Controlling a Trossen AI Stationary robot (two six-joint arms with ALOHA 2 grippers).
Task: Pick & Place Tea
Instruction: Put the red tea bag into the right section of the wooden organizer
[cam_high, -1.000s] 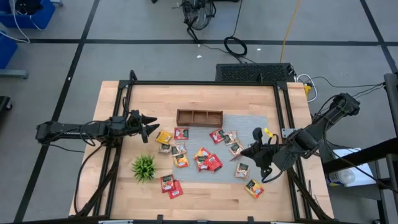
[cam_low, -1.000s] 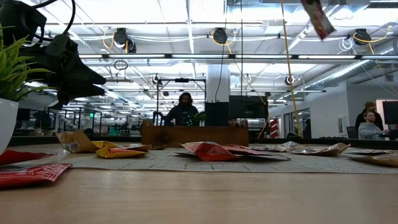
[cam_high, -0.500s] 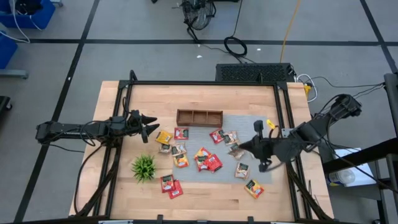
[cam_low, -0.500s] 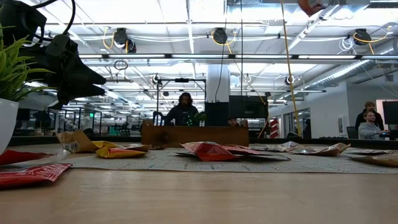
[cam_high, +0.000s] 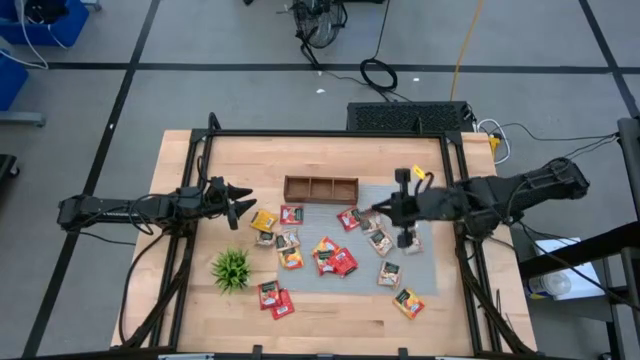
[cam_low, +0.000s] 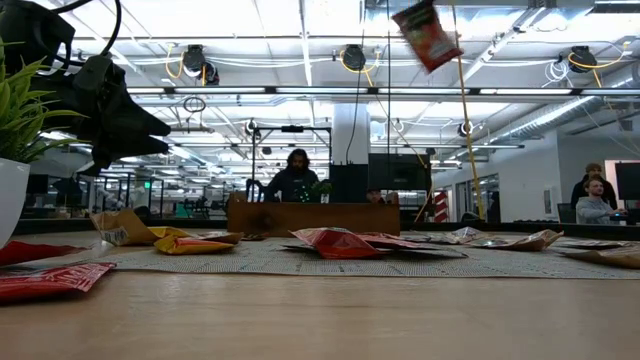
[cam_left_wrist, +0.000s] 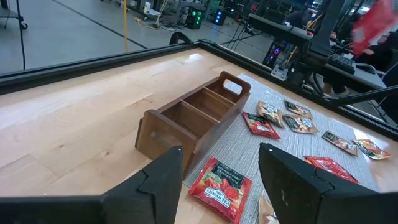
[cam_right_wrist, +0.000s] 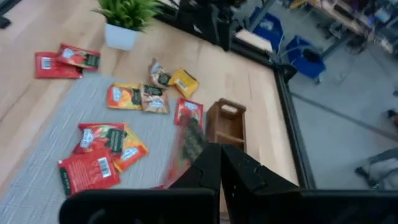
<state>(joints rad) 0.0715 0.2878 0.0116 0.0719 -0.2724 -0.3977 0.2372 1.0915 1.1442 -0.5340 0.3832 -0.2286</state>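
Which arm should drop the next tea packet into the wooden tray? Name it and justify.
Right. The right gripper is shut on a red tea packet, held in the air just beside the wooden tray. The left gripper hangs open and empty at the table's left edge, farther from the tray.

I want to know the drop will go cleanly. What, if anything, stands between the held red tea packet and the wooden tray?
Nothing visible. The right gripper, shut on the red tea packet, holds it above the mat, with only low-lying packets before the wooden tray.
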